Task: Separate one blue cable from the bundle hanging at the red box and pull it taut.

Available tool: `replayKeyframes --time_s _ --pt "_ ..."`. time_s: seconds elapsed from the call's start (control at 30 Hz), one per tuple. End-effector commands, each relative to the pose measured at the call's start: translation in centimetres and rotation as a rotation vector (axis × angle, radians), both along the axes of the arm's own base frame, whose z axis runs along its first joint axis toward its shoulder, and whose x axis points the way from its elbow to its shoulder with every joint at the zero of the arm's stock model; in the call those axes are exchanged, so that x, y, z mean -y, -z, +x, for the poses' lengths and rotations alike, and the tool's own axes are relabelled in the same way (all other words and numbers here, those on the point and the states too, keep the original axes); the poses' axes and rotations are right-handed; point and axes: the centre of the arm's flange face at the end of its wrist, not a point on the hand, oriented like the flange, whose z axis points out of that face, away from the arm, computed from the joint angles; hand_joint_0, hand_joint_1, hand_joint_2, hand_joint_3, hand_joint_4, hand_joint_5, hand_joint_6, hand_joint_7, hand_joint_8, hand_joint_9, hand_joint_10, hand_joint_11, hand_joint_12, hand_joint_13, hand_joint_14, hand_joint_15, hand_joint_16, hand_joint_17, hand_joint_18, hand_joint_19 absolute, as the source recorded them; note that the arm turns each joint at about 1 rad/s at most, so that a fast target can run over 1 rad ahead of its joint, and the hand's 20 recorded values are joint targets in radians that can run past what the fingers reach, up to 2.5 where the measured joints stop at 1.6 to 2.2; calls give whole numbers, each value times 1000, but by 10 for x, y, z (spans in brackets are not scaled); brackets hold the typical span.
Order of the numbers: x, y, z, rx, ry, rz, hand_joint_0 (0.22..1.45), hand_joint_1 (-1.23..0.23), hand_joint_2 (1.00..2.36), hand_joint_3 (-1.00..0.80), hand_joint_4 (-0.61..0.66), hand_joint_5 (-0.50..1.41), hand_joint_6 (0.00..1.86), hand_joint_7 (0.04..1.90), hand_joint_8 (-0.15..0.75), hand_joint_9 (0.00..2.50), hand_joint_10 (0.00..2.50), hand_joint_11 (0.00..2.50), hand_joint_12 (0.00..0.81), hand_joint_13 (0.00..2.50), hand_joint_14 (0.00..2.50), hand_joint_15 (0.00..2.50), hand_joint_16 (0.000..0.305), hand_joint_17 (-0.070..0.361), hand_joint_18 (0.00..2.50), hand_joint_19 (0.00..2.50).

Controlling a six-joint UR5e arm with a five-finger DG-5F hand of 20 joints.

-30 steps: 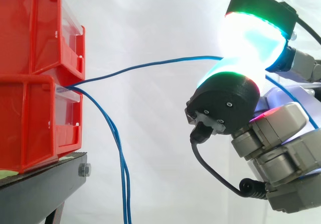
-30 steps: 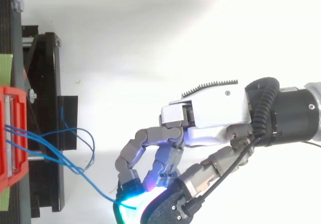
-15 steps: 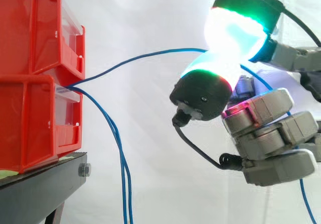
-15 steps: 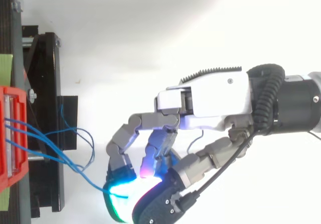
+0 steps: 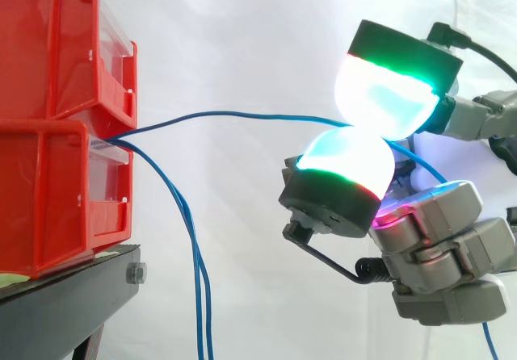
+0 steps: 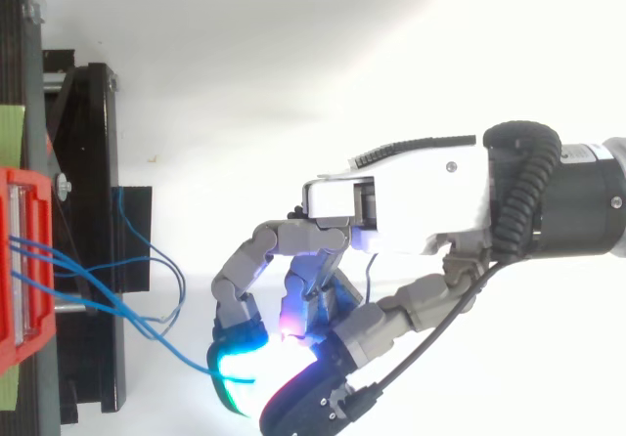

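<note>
Red plastic makes the two boxes stacked at the left of the side view, the upper red box on the lower red box. Both stand on a black stand before a white curtain. From the front lip of the lower red box one blue cable goes out to the right in a shallow arch. It is apart from the bundle, which hangs down just beside the box front. The hand is closed on this blue cable: two glowing pads, one above and one below, pinch it between them, and the other fingers are curled underneath. Behind the pads the loose end of the cable drops toward the lower right. In the top view the bundle makes loops over the black stand.
</note>
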Motion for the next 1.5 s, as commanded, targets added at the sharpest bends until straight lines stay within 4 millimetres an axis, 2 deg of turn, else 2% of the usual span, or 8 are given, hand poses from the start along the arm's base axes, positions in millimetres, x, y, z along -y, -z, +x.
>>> replayKeyframes --time_s 0.0,0.13,0.2,0.23,0.5,0.63,1.47 --pt "-2 0 0 2 -4 -23 733 -728 1009 -403 34 -206 891 1024 340 906 801 1534 415 978 648 1499 48 109 1177 1210" --pt "-2 0 0 3 -4 -28 732 -729 1009 -400 29 -206 891 1019 333 874 1078 1485 415 978 657 1501 48 109 1178 1207" --pt "-2 0 0 1 -4 -28 733 -728 1009 -402 31 -206 891 1027 340 831 1510 1424 408 976 698 1496 48 108 1178 1209" --pt "-1 0 0 3 -3 -28 732 -730 1009 -400 29 -206 891 1020 346 819 1635 1408 411 975 718 1489 48 108 1177 1214" --pt "-2 0 0 1 -4 -28 733 -729 1008 -405 25 -206 891 1023 337 804 1721 1392 408 972 741 1497 48 108 1179 1217" --pt "-2 0 0 1 -4 -28 734 -730 1008 -405 26 -206 891 1021 340 791 1845 1376 410 968 833 1461 48 108 1182 1208" --pt "-2 0 0 1 -4 -28 735 -733 1008 -406 10 -206 889 1026 340 757 1849 1363 410 956 829 1465 48 108 1178 1216"
